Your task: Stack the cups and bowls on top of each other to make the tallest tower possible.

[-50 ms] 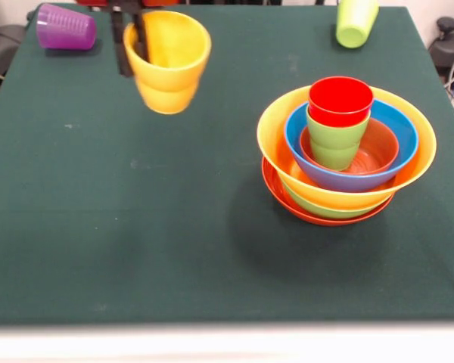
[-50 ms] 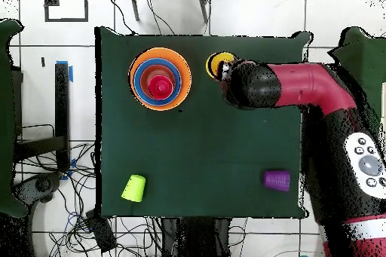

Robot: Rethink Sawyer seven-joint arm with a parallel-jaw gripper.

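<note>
My gripper is shut on the rim of a yellow cup, one finger inside it and one outside, and holds it upright above the near part of the cloth, a little left of the middle. From overhead the yellow cup shows at the tip of the red arm. The tower stands to the right: a red-orange bowl at the bottom, then a green bowl, an orange-yellow bowl, a blue bowl and a small orange bowl, with a light green cup and a red cup nested on top.
A purple cup lies on its side at the far left corner of the green cloth; it shows as the purple cup from overhead. A second light green cup lies tipped at the far right, the same green cup seen from overhead.
</note>
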